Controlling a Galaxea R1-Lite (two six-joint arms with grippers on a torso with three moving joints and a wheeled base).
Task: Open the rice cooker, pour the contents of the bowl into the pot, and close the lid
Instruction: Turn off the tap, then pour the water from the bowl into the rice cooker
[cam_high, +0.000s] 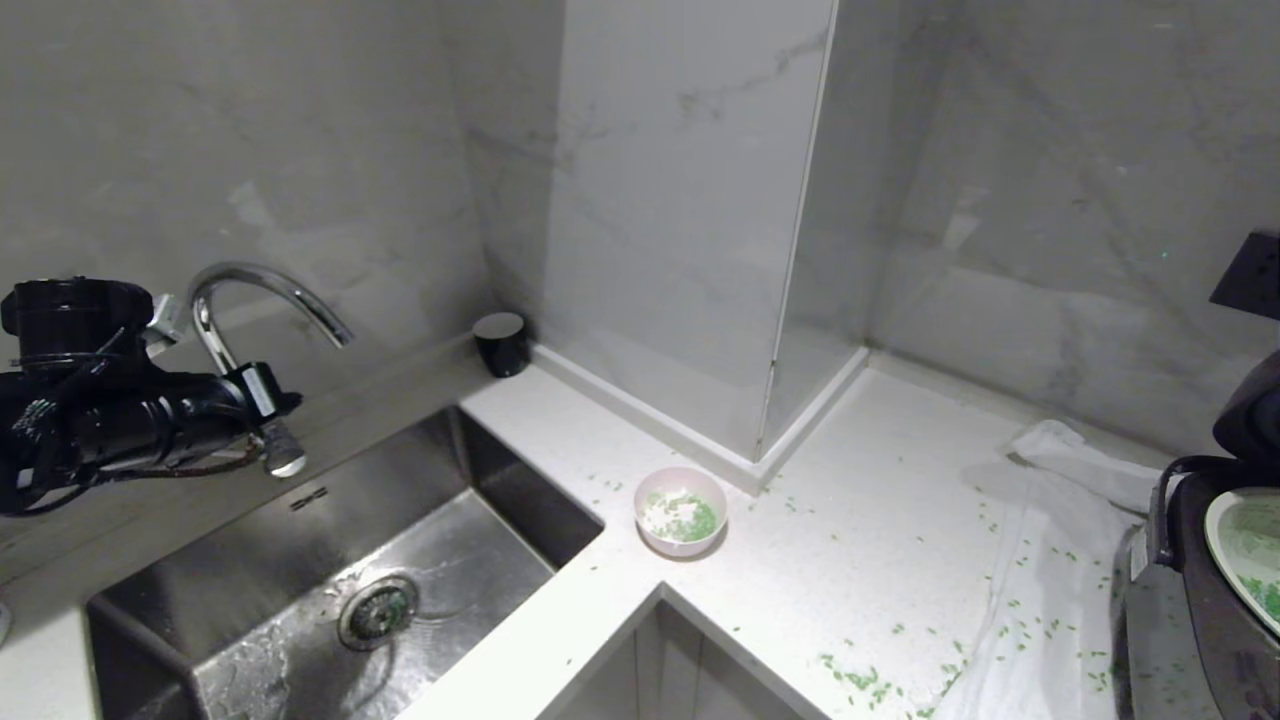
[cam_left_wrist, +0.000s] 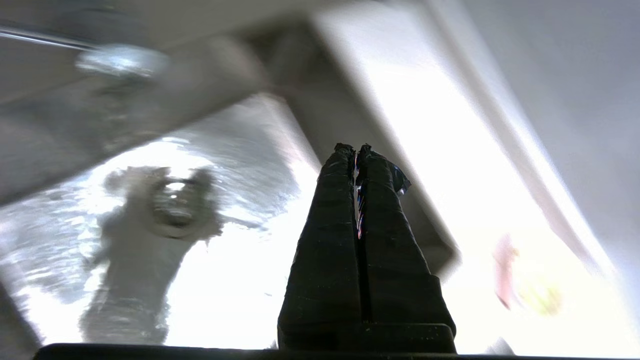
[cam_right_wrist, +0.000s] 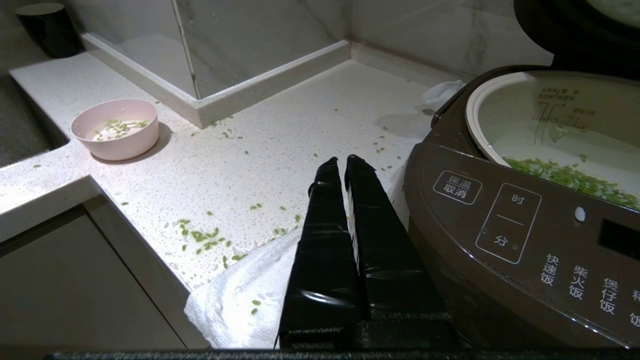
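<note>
The pale pink bowl (cam_high: 680, 510) (cam_right_wrist: 116, 129) stands on the white counter by the sink corner, with a few green contents (cam_high: 690, 517) inside. At the right edge sits the dark rice cooker (cam_high: 1190, 620) (cam_right_wrist: 505, 235) with its lid (cam_high: 1250, 410) (cam_right_wrist: 550, 30) raised. Its pale pot (cam_right_wrist: 500, 100) holds green grains (cam_right_wrist: 565, 177). My left arm (cam_high: 120, 420) hangs over the sink, far left of the bowl. The left gripper (cam_left_wrist: 355, 147) is shut and empty. My right gripper (cam_right_wrist: 340, 159) is shut and empty, raised beside the cooker's front panel.
A steel sink (cam_high: 330, 610) with a curved faucet (cam_high: 260, 285) fills the left. A black cup (cam_high: 500, 343) stands at the back. A white towel (cam_high: 1060, 540) (cam_right_wrist: 240, 295) lies under the cooker. Loose green grains (cam_high: 860, 680) dot the counter. A marble pillar (cam_high: 680, 220) juts out behind the bowl.
</note>
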